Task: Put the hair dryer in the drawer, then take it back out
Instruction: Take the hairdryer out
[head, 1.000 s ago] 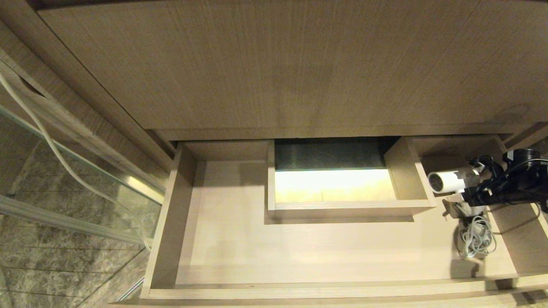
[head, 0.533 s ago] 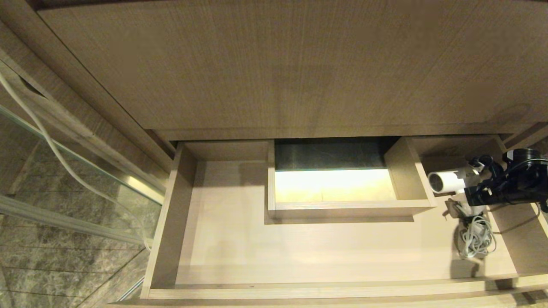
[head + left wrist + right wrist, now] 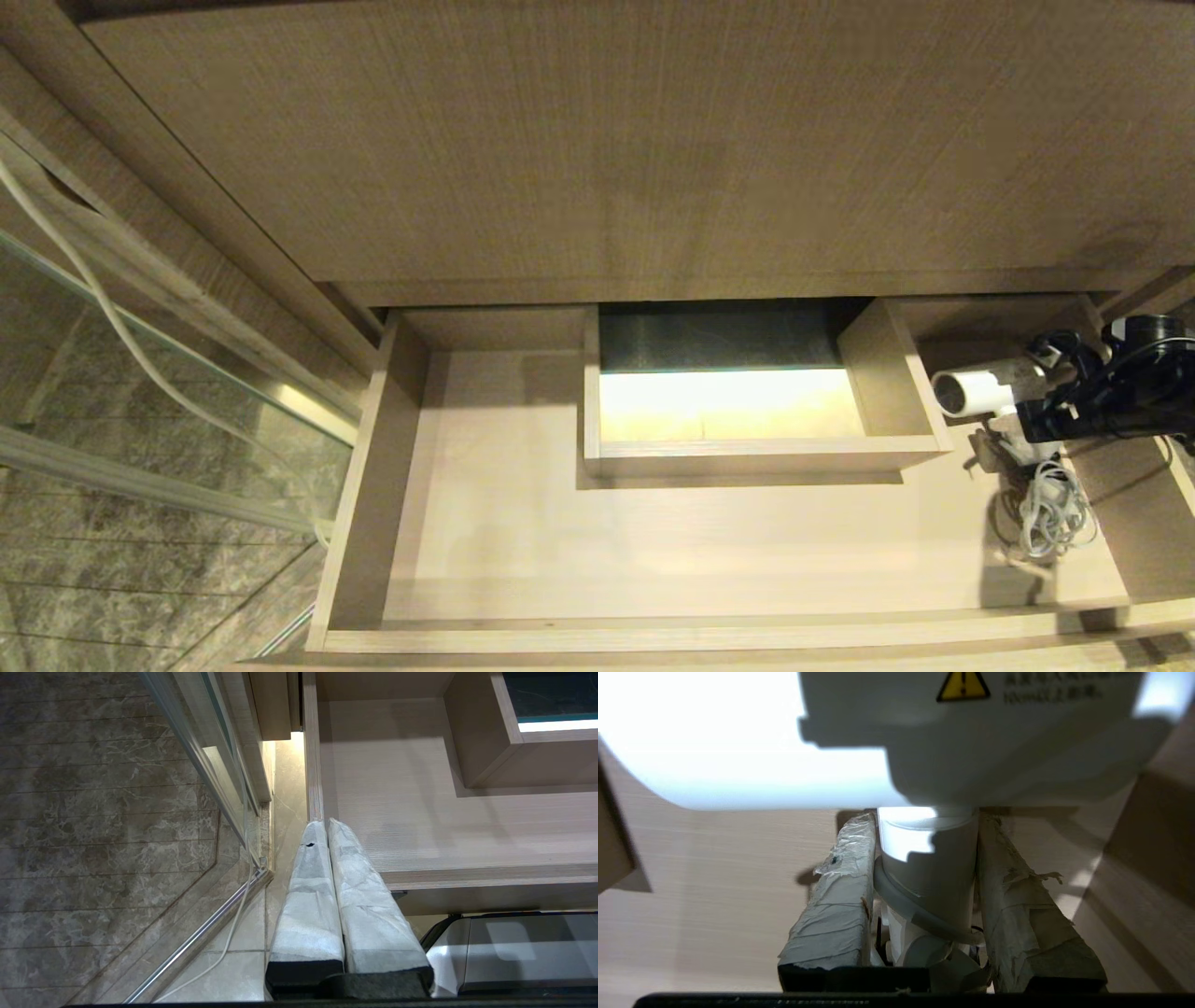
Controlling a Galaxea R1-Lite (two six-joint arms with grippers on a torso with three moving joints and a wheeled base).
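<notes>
Drawer (image 3: 485, 523): wide, shallow, beige wood-grain, pulled open below the taller wood panel (image 3: 597, 140). Contents: a boxed cutout (image 3: 896, 373) at the back edge (open-bottomed, lit surface showing through); one hair dryer at the right end.

Hair dryer (image 3: 976, 390): white barrel lying level, grey grille facing the drawer's left, beside the cutout's right wall. Handle clamped in the right gripper.

Cord (image 3: 1050, 513): light-grey bundle, resting on the drawer floor toward the front-right corner.

Right gripper (image 3: 924, 896): taped fingers (image 3: 840, 896) closed narrowly around the dryer's handle, one on each side.

Left gripper (image 3: 329, 858): parked off the drawer's front-left corner above the tiled floor (image 3: 93, 812), padded jaws pressed together, holding nothing.
</notes>
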